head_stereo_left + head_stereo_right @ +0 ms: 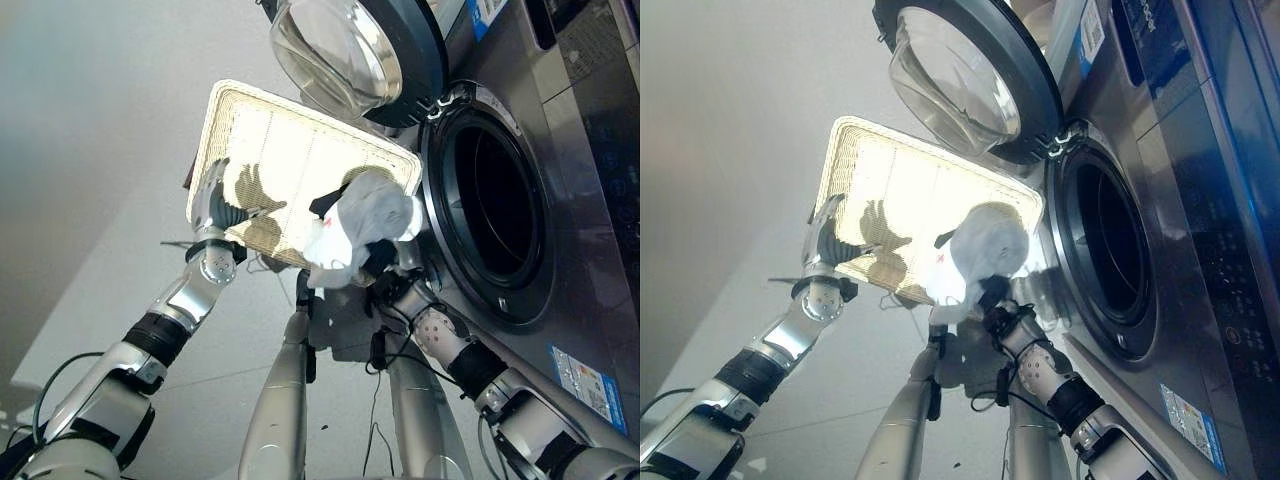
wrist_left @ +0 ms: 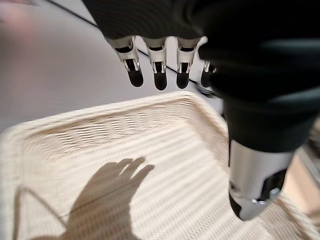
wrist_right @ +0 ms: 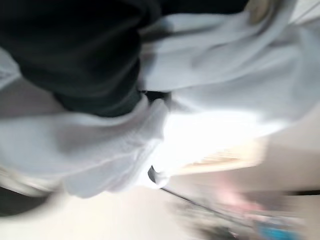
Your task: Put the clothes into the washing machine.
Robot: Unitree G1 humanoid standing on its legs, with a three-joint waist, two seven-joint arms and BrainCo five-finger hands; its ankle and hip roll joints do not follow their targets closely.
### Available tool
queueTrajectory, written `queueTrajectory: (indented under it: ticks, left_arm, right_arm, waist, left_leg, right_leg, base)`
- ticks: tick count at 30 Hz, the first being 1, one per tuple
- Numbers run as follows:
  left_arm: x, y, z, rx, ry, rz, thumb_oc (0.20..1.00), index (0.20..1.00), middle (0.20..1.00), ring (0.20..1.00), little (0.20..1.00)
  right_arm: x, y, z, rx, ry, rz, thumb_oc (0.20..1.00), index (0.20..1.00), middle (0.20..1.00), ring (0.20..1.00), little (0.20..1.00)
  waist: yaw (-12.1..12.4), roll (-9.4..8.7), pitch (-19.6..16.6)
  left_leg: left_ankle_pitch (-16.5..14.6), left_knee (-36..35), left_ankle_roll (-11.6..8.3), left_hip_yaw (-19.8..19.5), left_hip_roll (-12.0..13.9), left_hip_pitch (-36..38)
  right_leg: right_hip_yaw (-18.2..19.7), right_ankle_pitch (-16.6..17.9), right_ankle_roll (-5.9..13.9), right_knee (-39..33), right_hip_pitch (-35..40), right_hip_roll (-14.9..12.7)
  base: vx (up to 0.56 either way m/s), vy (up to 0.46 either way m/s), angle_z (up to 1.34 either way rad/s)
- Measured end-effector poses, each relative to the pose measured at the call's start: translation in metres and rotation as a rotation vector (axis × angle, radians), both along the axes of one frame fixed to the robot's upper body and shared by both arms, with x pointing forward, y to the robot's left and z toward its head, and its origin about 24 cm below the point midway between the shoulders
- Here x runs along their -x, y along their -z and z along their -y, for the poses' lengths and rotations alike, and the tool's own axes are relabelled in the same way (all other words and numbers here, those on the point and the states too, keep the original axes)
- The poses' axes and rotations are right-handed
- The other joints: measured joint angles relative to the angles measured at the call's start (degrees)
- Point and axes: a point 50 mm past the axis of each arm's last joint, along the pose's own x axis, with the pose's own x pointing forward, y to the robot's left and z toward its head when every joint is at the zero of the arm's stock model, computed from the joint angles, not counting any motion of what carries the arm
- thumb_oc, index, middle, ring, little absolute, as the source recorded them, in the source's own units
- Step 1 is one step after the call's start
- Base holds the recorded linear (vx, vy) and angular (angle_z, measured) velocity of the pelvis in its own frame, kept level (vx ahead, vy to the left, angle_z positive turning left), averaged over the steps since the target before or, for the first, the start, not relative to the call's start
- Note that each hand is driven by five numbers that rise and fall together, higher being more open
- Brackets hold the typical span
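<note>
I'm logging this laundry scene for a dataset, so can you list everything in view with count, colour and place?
Basket: one, cream woven, on the floor left of the washer, empty apart from shadows and a black garment.
Other clothes: one bundle, pale grey-white with dark parts, held over the basket's corner nearest the washer.
Washer: one, dark grey metallic, on the right, drum opening facing the basket.
Door: one, round glass in a dark ring, swung open above the basket.
Floor: pale grey, around the basket.
Left hand: over the basket's left edge, fingers straight, holding nothing.
Right hand: wrapped in the clothes beside the washer; fingers hidden by cloth.
</note>
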Motion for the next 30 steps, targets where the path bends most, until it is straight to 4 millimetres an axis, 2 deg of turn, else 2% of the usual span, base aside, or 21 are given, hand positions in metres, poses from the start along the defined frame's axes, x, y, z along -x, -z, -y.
queueTrajectory:
  ticks: [1,2,3,5,6,8,10,12,13,14,15,17,18,19,20,21,23,26,27,30]
  left_arm:
    - [0.0,0.007,-0.01,0.048,-0.058,-0.015,1.0,1.0,1.0,1.0,1.0]
    - [0.001,0.01,-0.013,0.05,-0.071,-0.025,1.0,1.0,1.0,1.0,1.0]
    - [0.003,0.017,-0.018,0.047,-0.092,-0.048,1.0,1.0,1.0,1.0,1.0]
    - [0.005,0.031,-0.028,0.046,-0.135,-0.094,1.0,1.0,1.0,1.0,1.0]
    - [0.006,0.032,-0.029,0.049,-0.139,-0.099,1.0,1.0,1.0,1.0,1.0]
    - [0.008,0.039,-0.032,0.068,-0.143,-0.113,1.0,1.0,1.0,1.0,1.0]
    - [0.009,0.039,-0.028,0.087,-0.117,-0.104,1.0,1.0,1.0,1.0,1.0]
    - [0.012,0.038,-0.027,0.088,-0.088,-0.083,1.0,1.0,1.0,1.0,1.0]
    - [0.02,0.04,-0.031,0.082,-0.063,-0.08,1.0,1.0,1.0,1.0,1.0]
    - [0.02,0.04,-0.031,0.082,-0.063,-0.08,1.0,1.0,1.0,1.0,1.0]
    - [0.031,0.047,-0.041,0.038,-0.054,-0.114,1.0,1.0,1.0,1.0,1.0]
    - [0.034,0.049,-0.045,0.031,-0.06,-0.124,1.0,1.0,1.0,1.0,1.0]
    - [0.039,0.048,-0.049,0.008,-0.053,-0.131,1.0,1.0,1.0,1.0,1.0]
    - [0.039,0.049,-0.051,-0.002,-0.053,-0.141,1.0,1.0,1.0,1.0,1.0]
    - [0.039,0.049,-0.051,-0.002,-0.053,-0.141,1.0,1.0,1.0,1.0,1.0]
    - [0.039,0.048,-0.053,-0.007,-0.052,-0.149,1.0,1.0,1.0,1.0,1.0]
    - [0.034,0.045,-0.049,-0.001,-0.029,-0.15,1.0,1.0,1.0,1.0,1.0]
    - [0.028,0.04,-0.044,0.012,-0.002,-0.144,1.0,1.0,1.0,1.0,1.0]
    - [0.022,0.035,-0.042,0.016,0.006,-0.136,1.0,1.0,1.0,1.0,1.0]
    - [0.014,0.031,-0.037,0.024,0.017,-0.137,1.0,1.0,1.0,1.0,1.0]
  right_arm:
    - [-0.008,-0.003,0.019,-0.129,0.124,-0.022,0.2,0.2,0.2,0.2,0.2]
    - [-0.01,-0.004,0.025,-0.156,0.157,-0.025,0.2,0.2,0.2,0.2,0.2]
    - [-0.014,-0.007,0.043,-0.22,0.236,-0.032,0.2,0.2,0.2,0.2,0.2]
    - [-0.026,-0.012,0.082,-0.472,0.441,-0.094,0.2,0.2,0.2,0.2,0.2]
    - [-0.027,-0.015,0.096,-0.525,0.496,-0.104,0.2,0.2,0.2,0.2,0.2]
    - [-0.03,-0.033,0.141,-0.7,0.685,-0.154,0.2,0.2,0.2,0.2,0.2]
    - [-0.031,-0.047,0.163,-0.805,0.784,-0.212,0.2,0.2,0.2,0.2,0.2]
    - [-0.026,-0.053,0.187,-0.857,0.869,-0.251,0.2,0.2,0.2,0.2,0.2]
    - [-0.016,-0.051,0.202,-0.968,0.995,-0.27,0.2,0.2,0.2,0.2,0.2]
    - [-0.016,-0.051,0.202,-0.968,0.995,-0.27,0.2,0.2,0.2,0.2,0.2]
    - [-0.002,-0.049,0.216,-1.089,1.145,-0.264,0.2,0.2,0.2,0.2,0.2]
    - [0.005,-0.052,0.223,-1.124,1.208,-0.25,0.2,0.2,0.2,0.2,0.2]
    - [0.022,-0.053,0.241,-1.205,1.354,-0.203,0.332,0.332,0.332,0.332,0.332]
    - [0.028,-0.054,0.245,-1.227,1.396,-0.188,0.667,0.667,0.667,0.667,0.667]
    - [0.028,-0.054,0.245,-1.227,1.396,-0.188,0.667,0.667,0.667,0.667,0.667]
    - [0.031,-0.059,0.249,-1.256,1.411,-0.169,1.0,1.0,1.0,1.0,1.0]
    - [0.031,-0.059,0.246,-1.292,1.386,-0.2,1.0,1.0,1.0,1.0,1.0]
    - [0.024,-0.06,0.23,-1.362,1.305,-0.256,1.0,1.0,1.0,1.0,1.0]
    - [0.017,-0.059,0.215,-1.381,1.242,-0.272,1.0,1.0,1.0,1.0,1.0]
    - [0.007,-0.059,0.193,-1.385,1.145,-0.274,1.0,1.0,1.0,1.0,1.0]
  waist:
    - [-0.4,0.01,0.0]
    - [-0.5,0.02,0.0]
    - [-0.5,0.04,0.0]
    - [-0.5,0.12,0.1]
    - [-0.5,0.19,0.1]
    - [-0.2,0.65,0.1]
    - [1.0,1.64,0.2]
    - [2.3,2.05,0.3]
    - [3.4,2.48,0.3]
    - [3.4,2.48,0.3]
    - [4.4,2.63,0.4]
    - [4.6,2.61,0.4]
    - [5.4,2.64,0.5]
    - [5.4,2.6,0.5]
    - [5.4,2.6,0.5]
    - [4.9,2.49,0.6]
    - [4.8,2.47,0.6]
    - [3.9,2.31,0.7]
    - [2.8,2.39,0.6]
    - [0.8,2.35,0.6]
  left_leg:
    - [0.0,-0.1,0.06,0.0,-0.1,0.0]
    - [0.1,-0.1,0.13,0.1,-0.1,-0.1]
    - [0.1,-0.3,0.17,0.4,-0.1,-0.1]
    - [0.1,-0.4,0.18,1.3,-0.1,-0.1]
    - [0.1,-0.4,0.19,1.3,-0.1,-0.1]
    - [0.1,-0.4,0.18,1.4,-0.1,-0.3]
    - [0.1,-0.4,0.2,1.4,0.2,-0.8]
    - [0.0,-0.3,0.35,1.4,0.3,-1.0]
    - [-0.1,-0.1,0.55,1.2,0.3,-1.5]
    - [-0.1,-0.1,0.55,1.2,0.3,-1.5]
    - [-0.3,0.4,0.84,1.2,0.0,-2.8]
    - [-0.5,0.8,1.35,1.2,-0.1,-3.5]
    - [-0.7,1.7,1.84,1.2,-0.7,-5.5]
    - [-0.9,2.1,2.18,1.3,-0.7,-6.2]
    - [-0.9,2.1,2.18,1.3,-0.7,-6.2]
    - [-1.5,3.3,3.04,1.8,-1.2,-7.5]
    - [-2.2,4.1,3.61,2.7,-1.6,-7.5]
    - [-2.4,5.0,3.68,3.1,-2.0,-7.5]
    - [-2.4,5.3,3.67,3.1,-2.1,-7.1]
    - [-2.5,5.3,3.69,3.1,-2.0,-5.5]
  right_leg:
    - [0.0,0.0,0.0,0.0,-0.1,-0.1]
    - [0.1,0.0,0.0,0.0,-0.2,-0.1]
    - [0.3,0.0,0.01,0.0,-0.4,-0.1]
    - [0.4,0.1,0.03,0.0,-0.6,-0.1]
    - [0.4,0.1,0.03,-0.1,-0.6,-0.1]
    - [0.5,0.3,0.15,-0.5,-0.6,0.0]
    - [0.5,1.0,-0.08,-1.5,-0.7,0.4]
    - [0.5,1.1,-0.15,-1.9,-0.7,0.5]
    - [0.5,1.4,-0.11,-2.4,-0.6,0.8]
    - [0.5,1.4,-0.11,-2.4,-0.6,0.8]
    - [0.7,2.4,-0.24,-3.3,-1.2,0.7]
    - [0.7,2.5,-0.03,-3.7,-1.4,0.6]
    - [1.4,3.1,0.45,-3.9,-2.9,0.1]
    - [1.7,3.2,0.64,-4.0,-3.5,-0.2]
    - [1.7,3.2,0.64,-4.0,-3.5,-0.2]
    - [2.0,3.4,1.15,-3.9,-4.3,-0.7]
    - [2.5,3.3,1.57,-3.9,-4.3,-1.2]
    - [3.0,3.3,1.9,-3.9,-3.9,-1.7]
    - [3.0,3.3,1.91,-3.9,-3.3,-1.9]
    - [3.0,3.3,1.91,-3.9,-1.6,-2.0]
  base:
    - [0.07,0.033,0.0]
    - [0.06,0.02,-0.04]
    - [0.06,0.006,-0.07]
    - [0.05,-0.035,-0.08]
    - [0.06,-0.061,-0.04]
    - [0.07,-0.078,-0.02]
    - [0.08,-0.093,-0.04]
    - [0.07,-0.091,0.02]
    - [0.06,-0.072,0.05]
    - [0.07,-0.09,0.09]
    - [0.06,-0.077,0.06]
    - [0.04,-0.054,0.07]
    - [0.04,-0.005,0.05]
    - [0.04,-0.005,0.05]
    - [0.05,0.009,-0.04]
    - [0.05,0.008,-0.08]
    - [0.05,0.0,-0.12]
    - [0.03,-0.007,-0.05]
    - [0.0,0.0,0.0]
    - [0.02,0.002,0.03]
